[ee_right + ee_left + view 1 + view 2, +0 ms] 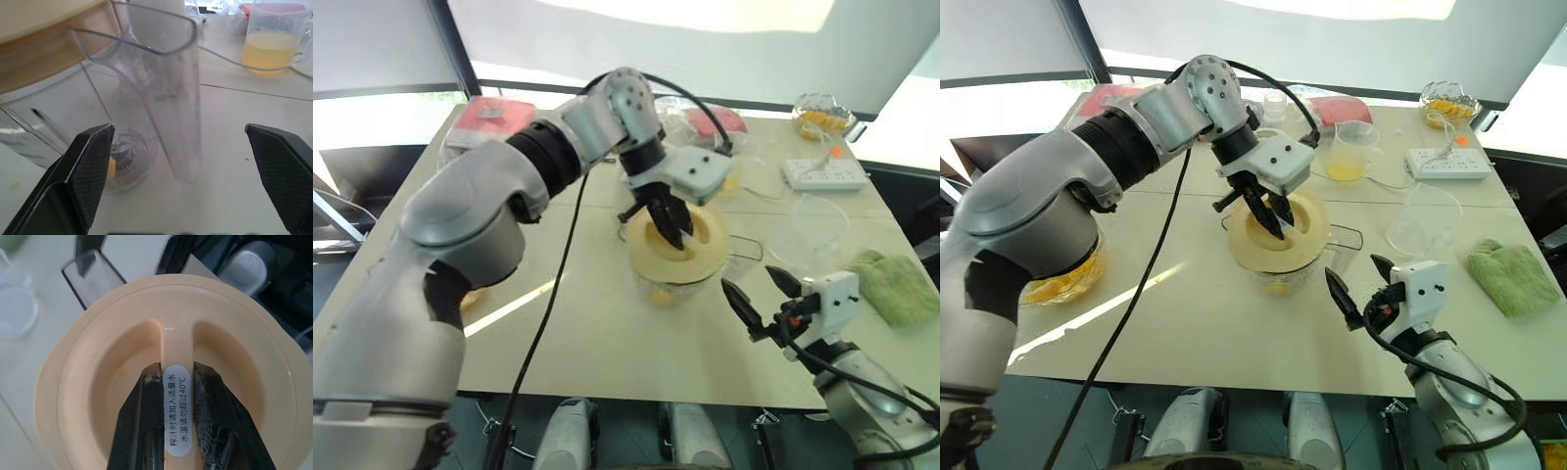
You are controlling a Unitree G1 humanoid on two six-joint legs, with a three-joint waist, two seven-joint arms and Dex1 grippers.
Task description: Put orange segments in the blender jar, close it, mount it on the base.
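Right gripper (1359, 284): fingers spread wide, level, empty; handle of blender jar (166, 98) just beyond, between fingertips. Left gripper (671, 223): fingers clamped on centre rib of cream lid (166, 347) seated on jar. Orange segment (111, 168) inside jar, at bottom. Beaker (274, 41) farther.

Off-task clutter, placed from the white power strip (1449, 162).

Table (1195, 323) is pale, with a seam across it. Wavy-edged glass bowl (1449, 101) sits just beyond the strip; green cloth (1513, 277) lies nearer the camera than the strip, at the right edge. Small beaker (1349, 152) of yellow liquid stands to the strip's left; red-lidded container (1342, 111) beyond that. Empty clear dish (1422, 221) lies between strip and cloth.
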